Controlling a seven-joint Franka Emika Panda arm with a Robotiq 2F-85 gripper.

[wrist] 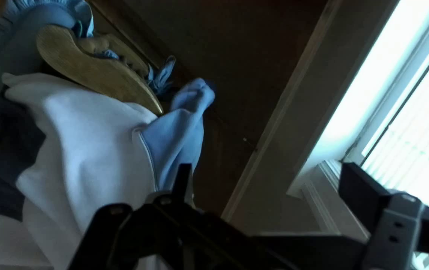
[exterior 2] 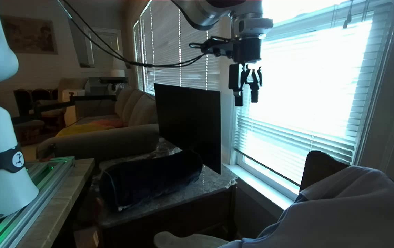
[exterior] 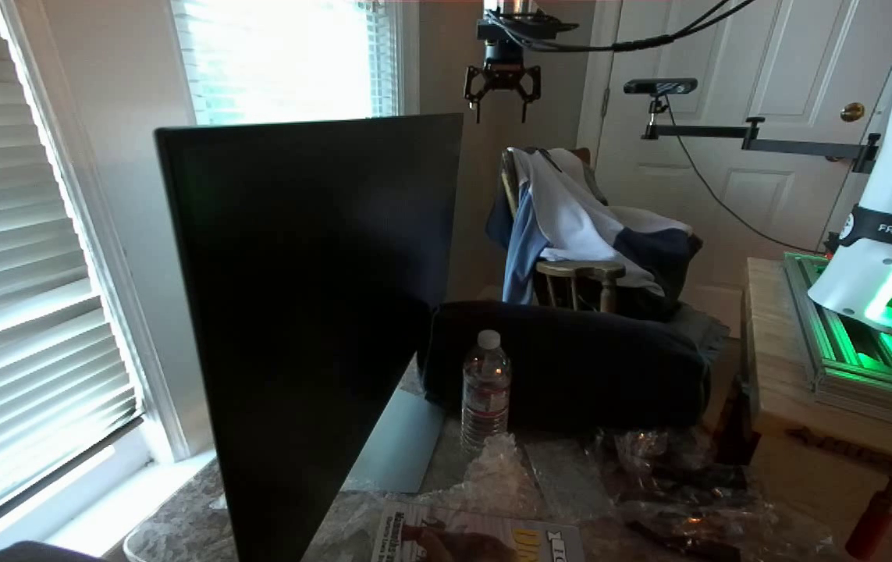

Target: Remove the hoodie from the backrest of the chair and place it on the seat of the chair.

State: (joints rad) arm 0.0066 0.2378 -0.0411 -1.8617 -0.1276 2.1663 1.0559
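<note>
My black two-fingered hand (exterior: 501,115) hangs pointing down, higher than a brown wooden chair (exterior: 580,270) with arms; it is spread wide and holds nothing. In both exterior views it is well apart from any cloth. Over the chair's wooden backrest (exterior 2: 315,172) lies the soft white, light blue and navy hoodie (exterior: 570,207) that I am to move. One rounded upper corner of the backrest stands bare in an exterior view; cloth covers much of the rest, light blue down one side edge, white and navy spreading towards the opposite side.

My wrist view looks down on white folds just beside a curved tan wooden armrest (wrist: 98,73). Along that armrest shows what I take for the seat (wrist: 19,48), cushioned in blue-grey cloth with a ruffled edge. Whether the hoodie touches it, I cannot tell.

I judge the job to be at its start: the hoodie is still on the backrest and the hand has no hold on it. Left to do: come down, close on a good fold near the backrest's top edge, raise the cloth clear, lower it onto the seat and let go.
</note>
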